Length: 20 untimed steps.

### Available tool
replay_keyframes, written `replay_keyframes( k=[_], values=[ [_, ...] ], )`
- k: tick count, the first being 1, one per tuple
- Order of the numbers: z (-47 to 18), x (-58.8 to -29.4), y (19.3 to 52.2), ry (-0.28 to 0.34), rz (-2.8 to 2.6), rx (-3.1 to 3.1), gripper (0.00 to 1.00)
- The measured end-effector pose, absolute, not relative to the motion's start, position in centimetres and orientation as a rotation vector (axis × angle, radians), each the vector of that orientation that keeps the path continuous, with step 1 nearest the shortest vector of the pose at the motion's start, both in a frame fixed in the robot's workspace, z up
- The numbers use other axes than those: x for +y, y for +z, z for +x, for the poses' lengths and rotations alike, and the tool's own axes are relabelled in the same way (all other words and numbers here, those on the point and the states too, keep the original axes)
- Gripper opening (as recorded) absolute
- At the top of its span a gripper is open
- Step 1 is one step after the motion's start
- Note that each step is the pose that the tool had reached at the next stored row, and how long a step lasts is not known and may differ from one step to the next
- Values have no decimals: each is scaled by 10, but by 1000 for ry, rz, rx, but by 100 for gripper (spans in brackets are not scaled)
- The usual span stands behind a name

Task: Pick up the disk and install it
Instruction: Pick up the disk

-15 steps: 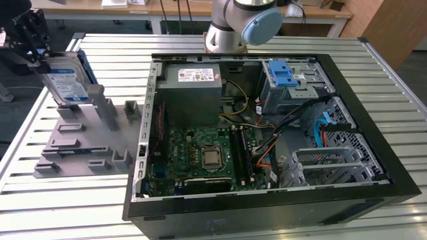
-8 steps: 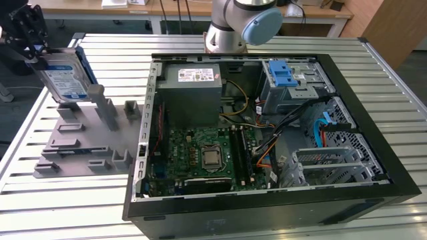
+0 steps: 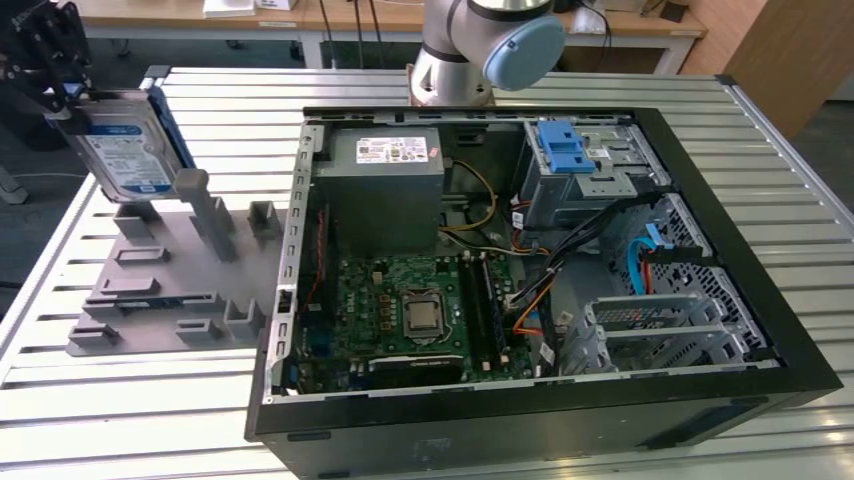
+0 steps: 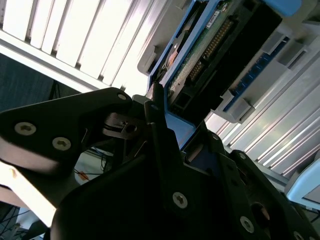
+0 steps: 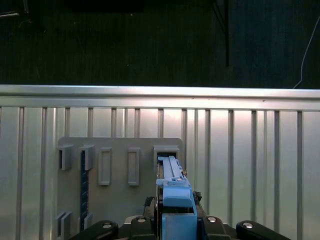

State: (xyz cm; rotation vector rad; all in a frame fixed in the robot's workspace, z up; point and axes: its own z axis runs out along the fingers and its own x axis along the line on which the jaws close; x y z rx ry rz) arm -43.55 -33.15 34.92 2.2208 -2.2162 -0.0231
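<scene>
We had the gripper (image 3: 76, 98) clamped on the hard drive (image 3: 127, 152), upright over the grey rack (image 3: 140, 300) at the exterior view's left, probably to clear its slots.

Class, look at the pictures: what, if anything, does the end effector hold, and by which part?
The disk, gripped at its upper end by the end effector.

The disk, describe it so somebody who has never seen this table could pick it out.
Find the open computer case on the slatted table; to the exterior view's left lies a grey fixture plate. Over it the gripper holds the disk on edge: flat, silver-grey, with a blue-and-white label and blue rails, unlike the plain grey plate.
</scene>
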Motion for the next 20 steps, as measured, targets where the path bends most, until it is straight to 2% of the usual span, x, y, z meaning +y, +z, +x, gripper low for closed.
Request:
replay_keyframes(
  k=[20],
  values=[
    [-435,-331,367,-23,2221,-2216,36]
  ],
)
